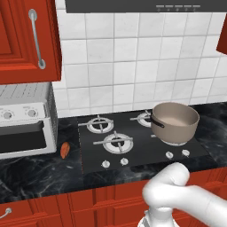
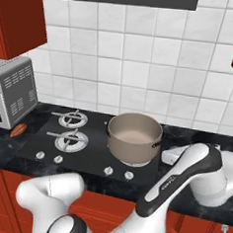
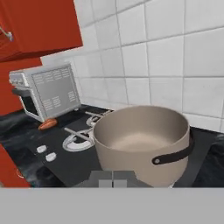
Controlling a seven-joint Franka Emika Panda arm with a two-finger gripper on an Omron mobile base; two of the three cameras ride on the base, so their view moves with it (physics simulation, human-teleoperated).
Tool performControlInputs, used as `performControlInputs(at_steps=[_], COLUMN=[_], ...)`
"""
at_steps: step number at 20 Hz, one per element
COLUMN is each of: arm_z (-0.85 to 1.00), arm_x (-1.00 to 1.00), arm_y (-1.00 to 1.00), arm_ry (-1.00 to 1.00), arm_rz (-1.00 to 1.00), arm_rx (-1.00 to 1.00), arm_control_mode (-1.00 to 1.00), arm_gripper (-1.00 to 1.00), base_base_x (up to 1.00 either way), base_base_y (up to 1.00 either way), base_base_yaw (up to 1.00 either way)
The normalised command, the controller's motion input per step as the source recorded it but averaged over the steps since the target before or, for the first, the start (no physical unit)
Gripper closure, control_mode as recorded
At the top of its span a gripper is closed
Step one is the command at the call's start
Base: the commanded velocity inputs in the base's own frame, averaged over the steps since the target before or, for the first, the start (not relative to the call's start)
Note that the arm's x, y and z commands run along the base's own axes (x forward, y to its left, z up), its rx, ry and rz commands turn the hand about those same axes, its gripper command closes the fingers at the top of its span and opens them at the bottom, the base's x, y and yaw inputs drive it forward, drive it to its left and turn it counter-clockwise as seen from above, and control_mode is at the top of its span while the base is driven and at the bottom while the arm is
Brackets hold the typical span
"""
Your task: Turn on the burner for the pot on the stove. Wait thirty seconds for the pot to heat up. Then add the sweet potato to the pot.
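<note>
The pot [image 1: 175, 122] stands on the front right burner of the stove [image 1: 142, 153], its pale inside bare and its dark handle turned toward the left rear in the left base view; in the hand view the pot [image 3: 142, 142] looms close, just beyond the gripper [image 3: 113, 179], whose two dark tips sit pressed together with nothing between them; the gripper is apart from the pot wall.

The sweet potato [image 1: 65, 150] lies on the dark marbled bench [image 1: 35, 173] just left of the stove's edge and just in front of the white toaster oven [image 1: 24, 122]; in the right base view the sweet potato [image 2: 19, 129] lies beside the oven's lower corner, well apart from the pot [image 2: 134, 137]; two uncovered burners [image 2: 70, 129] lie between them.

Small silver knobs [image 1: 115, 162] line the stove's front edge in two pairs.

Red cabinets [image 1: 26, 40] hang above the oven; white tiles [image 1: 133, 57] cover the wall behind, and a dark hood [image 1: 146, 5] spans the top.
</note>
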Motion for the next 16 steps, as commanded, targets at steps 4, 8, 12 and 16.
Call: performControlInputs(at_steps=[4,8,12,16], arm_z=[0.84,0.32,0.64,0.96], arm_x=[-0.82,-0.77,-0.57,-0.79], arm_y=[0.93,1.00,1.00,0.98], arm_ry=[-0.26,-0.18,-0.02,0.02], arm_rz=[-0.11,-0.14,-0.15,-0.18], arm_rx=[0.00,0.00,0.00,0.05], arm_control_mode=[-1.00,-1.00,-1.00,-1.00], arm_gripper=[1.00,1.00,1.00,1.00], base_base_x=[0.00,0.00,0.00,0.00], base_base_y=[0.00,0.00,0.00,0.00], base_base_yaw=[0.00,0.00,0.00,0.00])
